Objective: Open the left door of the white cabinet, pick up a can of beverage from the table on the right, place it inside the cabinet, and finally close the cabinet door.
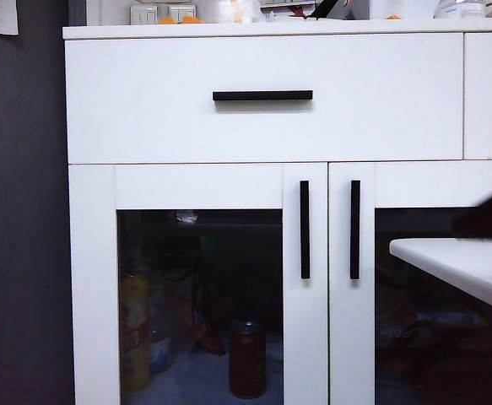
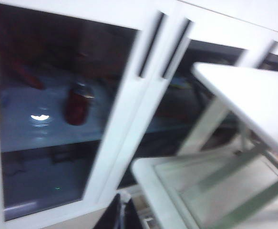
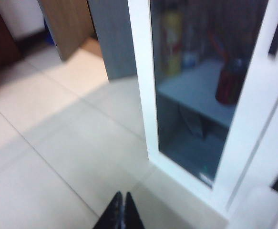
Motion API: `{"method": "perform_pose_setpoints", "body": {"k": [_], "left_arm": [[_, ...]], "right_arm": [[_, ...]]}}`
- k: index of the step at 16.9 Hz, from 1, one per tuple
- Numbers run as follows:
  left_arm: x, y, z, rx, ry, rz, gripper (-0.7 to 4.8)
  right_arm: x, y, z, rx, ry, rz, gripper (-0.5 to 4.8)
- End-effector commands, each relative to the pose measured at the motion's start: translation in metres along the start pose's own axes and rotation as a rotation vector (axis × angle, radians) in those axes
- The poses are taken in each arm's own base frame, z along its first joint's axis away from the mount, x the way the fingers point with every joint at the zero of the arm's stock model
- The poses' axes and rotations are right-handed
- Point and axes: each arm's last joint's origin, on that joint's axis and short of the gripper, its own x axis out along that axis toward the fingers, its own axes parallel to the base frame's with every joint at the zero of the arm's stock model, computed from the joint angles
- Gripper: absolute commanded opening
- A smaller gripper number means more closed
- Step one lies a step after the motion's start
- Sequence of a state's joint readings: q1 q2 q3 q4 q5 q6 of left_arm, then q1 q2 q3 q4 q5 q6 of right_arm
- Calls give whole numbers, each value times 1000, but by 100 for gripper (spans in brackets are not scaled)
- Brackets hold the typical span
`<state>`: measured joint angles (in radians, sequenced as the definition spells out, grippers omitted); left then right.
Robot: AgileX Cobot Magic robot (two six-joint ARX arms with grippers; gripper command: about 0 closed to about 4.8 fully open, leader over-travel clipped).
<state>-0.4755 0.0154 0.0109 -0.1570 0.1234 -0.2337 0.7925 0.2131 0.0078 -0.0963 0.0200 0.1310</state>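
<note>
Only a corner of the surface [image 1: 465,261] in the exterior view, cut by the right edge. Dark blurred shape [image 1: 490,215] above it, too indistinct to name. Right door [image 1: 431,287] cropped at the frame side. Can of beverage [image 1: 247,359] dim behind the left door [image 1: 199,287] glass, label unreadable. Left end effector [image 2: 118,212] cut off at the frame edge, blurred, tips together. Right end effector [image 3: 121,214] likewise cropped, only pinched tips visible.

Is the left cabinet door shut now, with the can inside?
Shut: the left door sits flush beside its neighbour, handles parallel. The can of beverage stands upright behind its glass.
</note>
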Motion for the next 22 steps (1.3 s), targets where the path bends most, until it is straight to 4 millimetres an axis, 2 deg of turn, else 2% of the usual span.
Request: {"method": "perform_pose_setpoints", "body": {"k": [1, 3, 5, 7, 10, 13, 16, 21, 22], "left_arm": [[0, 1, -2, -5, 10, 11, -6], [0, 1, -2, -5, 10, 11, -5], [0, 1, -2, -4, 9, 11, -5], [-2, 8, 1, -21, -13, 28, -5], [-11, 35, 7, -68, -92, 300, -5], [-20, 49, 8, -93, -137, 481, -5], [-25, 56, 9, -108, -162, 572, -5], [-26, 56, 11, -97, -173, 572, -5], [-26, 56, 14, -42, -189, 571, -5]], "right_arm": [[0, 0, 1, 3, -13, -1, 3], [-1, 0, 1, 3, -20, 1, 3], [-7, -3, 7, 15, -109, -26, 3], [-15, -16, 16, 43, -236, -147, 4], [-29, -49, 22, 98, -340, -508, 3], [-38, -64, 21, 129, -359, -702, 3], [-39, -65, 21, 132, -361, -723, 4], [-39, -65, 21, 132, -361, -720, 4], [-39, -65, 21, 132, -361, -720, 4]]}}
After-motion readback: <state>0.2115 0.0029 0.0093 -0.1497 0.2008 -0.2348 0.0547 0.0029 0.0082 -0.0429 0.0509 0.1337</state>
